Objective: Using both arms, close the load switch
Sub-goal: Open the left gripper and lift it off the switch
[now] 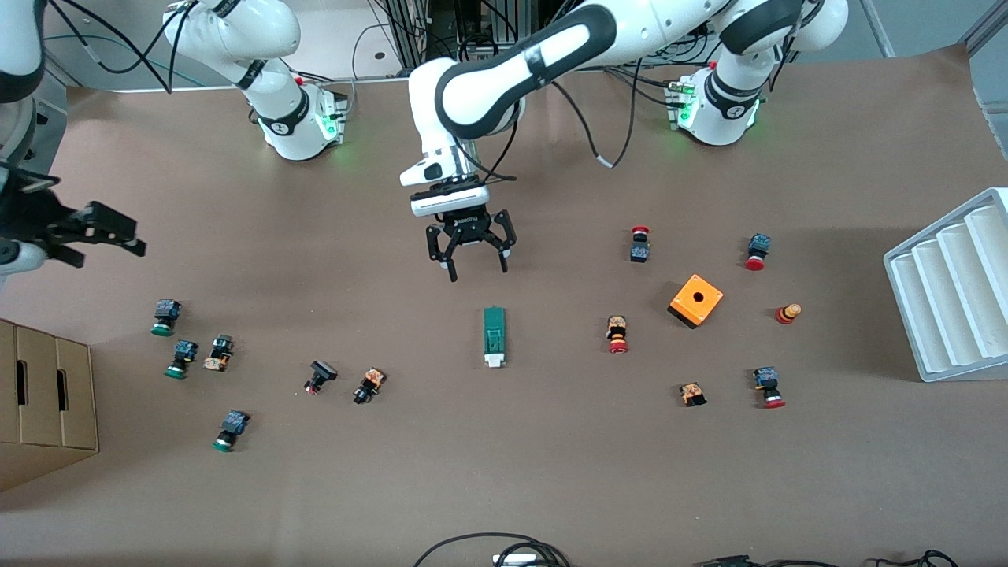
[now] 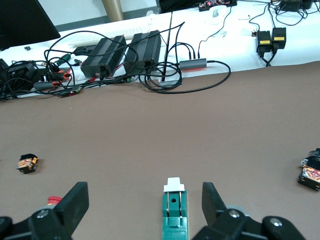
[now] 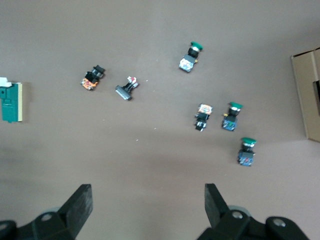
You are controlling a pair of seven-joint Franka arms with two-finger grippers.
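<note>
Only one load switch (image 1: 494, 337) lies under the spread left hand (image 1: 470, 253).

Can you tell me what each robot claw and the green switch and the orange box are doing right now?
load switch: lying flat on the table, white tab toward the front camera, nothing touching it.
left gripper: open, up in the air over bare table next to the load switch's green end.
right gripper: open, holding nothing, moving at the right arm's end of the table.
orange box: sitting on the table, round hole facing up.
</note>
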